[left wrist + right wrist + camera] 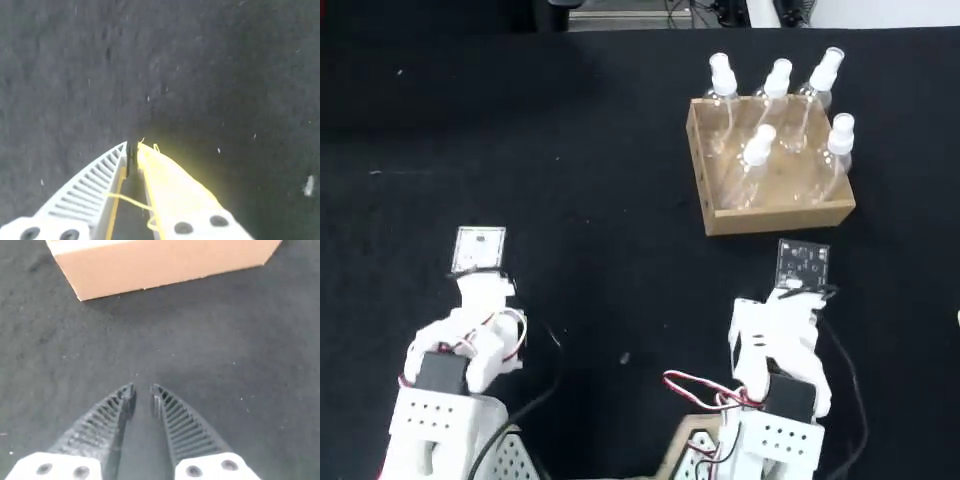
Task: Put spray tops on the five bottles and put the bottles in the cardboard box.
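Observation:
The cardboard box (780, 215) sits at the back right of the black table. Several clear bottles (757, 160) stand upright inside it, each with a white spray top (722, 72) on. My left gripper (134, 147) rests low over bare black cloth at the front left (485, 290), its fingers shut with nothing between them. At the front right (790, 300) is my right gripper (143, 391), pointing at the box's near wall (160, 265). Its fingertips are almost together and hold nothing.
Black cloth (570, 170) covers the table. A wide bare stretch lies between the two arms. Cables (695, 390) trail by the arm bases at the front edge.

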Action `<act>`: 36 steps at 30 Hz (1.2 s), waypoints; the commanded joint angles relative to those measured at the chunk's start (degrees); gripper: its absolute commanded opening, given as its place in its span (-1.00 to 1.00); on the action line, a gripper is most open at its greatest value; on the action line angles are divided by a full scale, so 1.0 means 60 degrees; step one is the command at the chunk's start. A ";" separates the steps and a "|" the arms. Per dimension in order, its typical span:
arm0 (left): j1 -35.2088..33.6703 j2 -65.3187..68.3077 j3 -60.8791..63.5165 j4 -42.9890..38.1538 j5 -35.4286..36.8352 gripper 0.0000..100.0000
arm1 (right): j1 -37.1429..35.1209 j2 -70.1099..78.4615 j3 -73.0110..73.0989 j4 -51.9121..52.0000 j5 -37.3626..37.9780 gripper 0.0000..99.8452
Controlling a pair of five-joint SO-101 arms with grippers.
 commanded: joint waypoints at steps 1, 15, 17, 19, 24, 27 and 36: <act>0.0051 -0.1187 0.0256 0.0132 -0.0190 -0.94 | 0.0176 -0.0901 -0.0051 -0.0029 0.0059 -0.98; 0.0125 -0.2828 0.2029 0.0117 -0.0176 -0.94 | -0.0029 -0.0886 -0.0725 0.1231 -0.0513 -0.98; 0.0051 -0.2828 0.2029 0.0132 -0.0176 -0.94 | -0.0029 -0.0886 -0.0549 0.1084 -0.0513 -0.98; 0.0051 -0.2828 0.2029 0.0103 -0.0176 -0.94 | -0.0029 -0.0886 -0.0330 0.0777 -0.0513 -0.98; 0.0110 -0.2828 0.2029 -0.0264 -0.0176 -0.94 | -0.0015 -0.0886 -0.0037 0.0249 -0.0527 -0.98; 0.0110 -0.2828 0.2029 -0.0410 -0.0176 -0.94 | -0.0015 -0.0886 -0.0037 0.0264 -0.0527 -0.98; 0.0037 -0.2813 0.2029 0.0425 -0.0249 -0.94 | 0.0044 -0.0886 -0.0037 0.1875 -0.0527 -0.98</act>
